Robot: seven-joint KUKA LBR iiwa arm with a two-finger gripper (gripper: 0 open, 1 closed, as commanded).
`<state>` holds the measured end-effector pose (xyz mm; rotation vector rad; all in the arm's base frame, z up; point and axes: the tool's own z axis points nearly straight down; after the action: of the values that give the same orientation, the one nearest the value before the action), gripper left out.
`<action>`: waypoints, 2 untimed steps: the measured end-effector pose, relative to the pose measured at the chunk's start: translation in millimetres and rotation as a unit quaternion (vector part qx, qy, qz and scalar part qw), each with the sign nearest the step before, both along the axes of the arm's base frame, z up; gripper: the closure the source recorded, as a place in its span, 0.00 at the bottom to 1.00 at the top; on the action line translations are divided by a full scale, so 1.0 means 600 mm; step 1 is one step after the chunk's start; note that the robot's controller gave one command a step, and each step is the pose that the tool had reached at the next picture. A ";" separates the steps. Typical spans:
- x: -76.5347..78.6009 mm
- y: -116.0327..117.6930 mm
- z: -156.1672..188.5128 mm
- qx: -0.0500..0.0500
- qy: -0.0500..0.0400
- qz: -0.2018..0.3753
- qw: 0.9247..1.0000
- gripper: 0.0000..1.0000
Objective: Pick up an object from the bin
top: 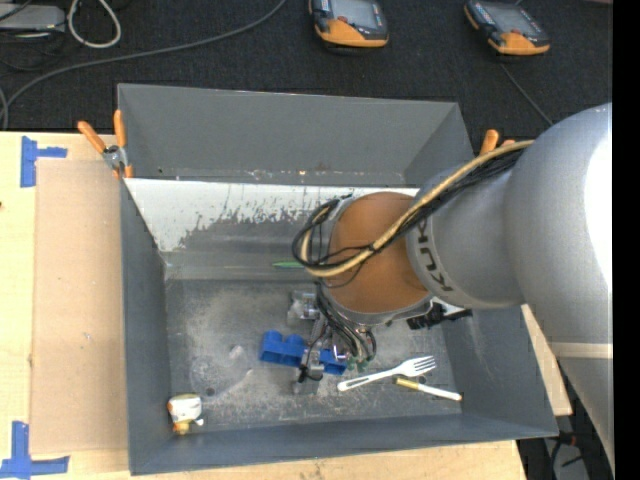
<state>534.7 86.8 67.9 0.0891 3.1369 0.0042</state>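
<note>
The gripper (311, 369) is hanging low over the floor of the grey bin (140, 298), near the front middle. Its tip is sitting right at a blue plastic block (281, 348) lying there. Whether it is clenched or released cannot be told. A white plastic fork (388, 373) is lying just to the right, with a pale stick (432, 391) beside it. A small white-and-yellow piece (185, 409) is resting in the front-left corner.

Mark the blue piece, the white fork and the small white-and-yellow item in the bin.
blue piece (282, 348), camera view, its left block.
white fork (385, 374), camera view, middle of its handle.
small white-and-yellow item (185, 409), camera view, its middle.
</note>
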 end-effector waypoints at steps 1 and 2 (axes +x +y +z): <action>-0.028 0.009 0.004 -0.001 0.003 -0.083 0.997 0.00; -0.004 0.003 0.002 0.000 0.000 -0.008 1.000 0.00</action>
<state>532.0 88.6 69.3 0.1136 3.1364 0.0049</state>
